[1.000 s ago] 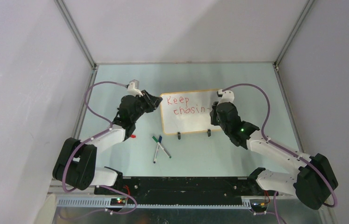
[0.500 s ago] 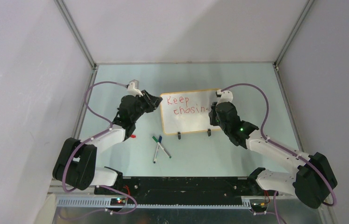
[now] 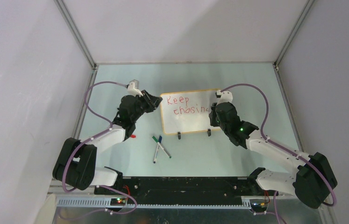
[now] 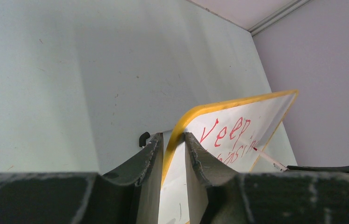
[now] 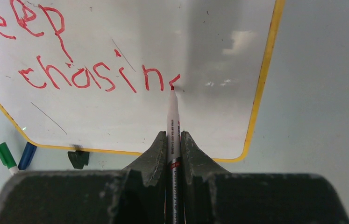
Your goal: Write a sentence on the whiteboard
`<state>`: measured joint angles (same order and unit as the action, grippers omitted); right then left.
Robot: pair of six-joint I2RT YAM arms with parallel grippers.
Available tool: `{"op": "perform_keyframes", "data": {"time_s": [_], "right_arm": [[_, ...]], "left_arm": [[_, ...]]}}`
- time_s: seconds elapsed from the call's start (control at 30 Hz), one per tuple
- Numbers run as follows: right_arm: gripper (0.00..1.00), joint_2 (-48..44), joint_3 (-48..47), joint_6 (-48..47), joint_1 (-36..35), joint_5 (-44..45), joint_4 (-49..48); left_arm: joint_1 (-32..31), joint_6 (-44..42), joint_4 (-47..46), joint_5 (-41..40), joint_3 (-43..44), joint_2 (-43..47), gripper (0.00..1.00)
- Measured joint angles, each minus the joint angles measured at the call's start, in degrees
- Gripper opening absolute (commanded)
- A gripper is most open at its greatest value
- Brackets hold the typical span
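The whiteboard [image 3: 186, 122] sits mid-table with its yellow frame. My left gripper [image 3: 158, 103] is shut on its left edge; in the left wrist view the fingers [image 4: 195, 154] clamp the frame, with my left gripper [image 4: 173, 136] astride it. The sentence [image 3: 184, 106] reads "Keep" above "chasin" in red, followed by a short curved stroke. My right gripper [image 5: 173, 134] is shut on a red marker [image 5: 172, 112]. The marker's tip touches the whiteboard [image 5: 163, 37] just right of the sentence [image 5: 69, 77]. From above, my right gripper [image 3: 213, 112] hangs over the board's right part.
A green and a blue marker [image 3: 159, 147] lie crossed in front of the board, their caps [image 5: 5, 156] near its lower left corner. A red cap [image 3: 132, 136] lies by the left arm. Two black clip feet [image 3: 179, 136] stand at the board's near edge. Enclosure walls surround the table.
The right gripper has shifted slightly with the marker, and the short red stroke after "chasin" has grown longer. The left arm has not moved.
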<state>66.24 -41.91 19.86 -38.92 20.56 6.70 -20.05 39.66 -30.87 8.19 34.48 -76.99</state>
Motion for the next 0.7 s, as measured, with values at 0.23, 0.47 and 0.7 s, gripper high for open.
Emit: {"op": "perform_keyframes", "data": {"time_s": [0.23,0.47,0.7], "right_arm": [[0.0,-0.04,-0.02,0.02,-0.02,0.72,0.98],[0.0,-0.04,-0.02,0.02,0.0,1.68,1.27],[0.0,-0.04,-0.02,0.02,0.04,1.66,1.18]], "left_arm": [[0.0,0.02,0.0,0.0,0.0,0.0,0.29],[0.0,0.02,0.0,0.02,0.0,0.0,0.29],[0.0,0.02,0.0,0.02,0.02,0.0,0.28]]}}
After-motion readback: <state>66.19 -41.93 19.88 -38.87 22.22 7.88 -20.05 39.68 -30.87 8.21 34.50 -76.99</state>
